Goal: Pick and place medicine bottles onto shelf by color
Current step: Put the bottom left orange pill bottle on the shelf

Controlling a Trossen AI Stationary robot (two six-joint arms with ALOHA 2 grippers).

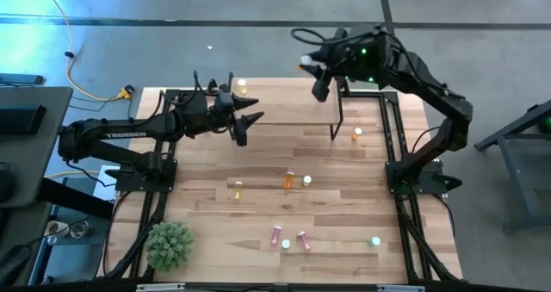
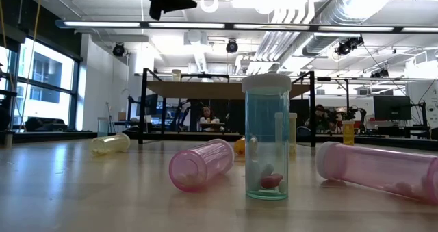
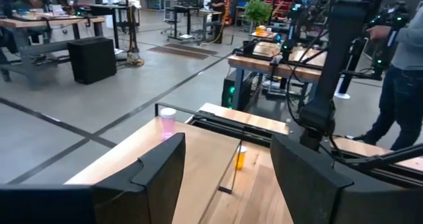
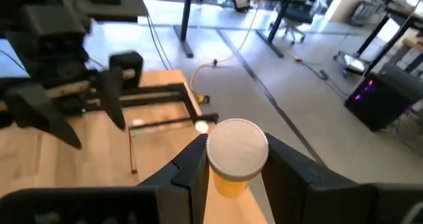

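My right gripper [image 1: 312, 68] is shut on an orange medicine bottle [image 4: 229, 182] with a white cap [image 1: 306, 64]. It is high over the far right end of the shelf [image 1: 288, 102], a light-wood board on thin black legs. My left gripper [image 1: 251, 120] hangs open and level over the shelf's left part, its fingers [image 3: 158, 178] with nothing between them. A white-capped bottle [image 1: 242, 87] stands on the shelf's far left corner [image 3: 168, 121]. An orange bottle [image 1: 357, 135] stands on the table just right of the shelf. My right gripper pinches the orange bottle's body [image 4: 229, 182] just under the white cap [image 4: 236, 148] between its two fingers. One finger [image 4: 193, 164] is on each side. The bottle is lifted clear above the shelf, its cap turned toward the wrist camera.
Loose bottles lie or stand on the tabletop nearer the front: an orange one, two yellow ones [image 1: 238, 189] [image 1: 289, 180], a green one [image 1: 307, 180], two pink ones [image 1: 276, 234] [image 1: 303, 240] and another green one [image 1: 375, 240]. A small green plant [image 1: 168, 245] sits at the near left corner.
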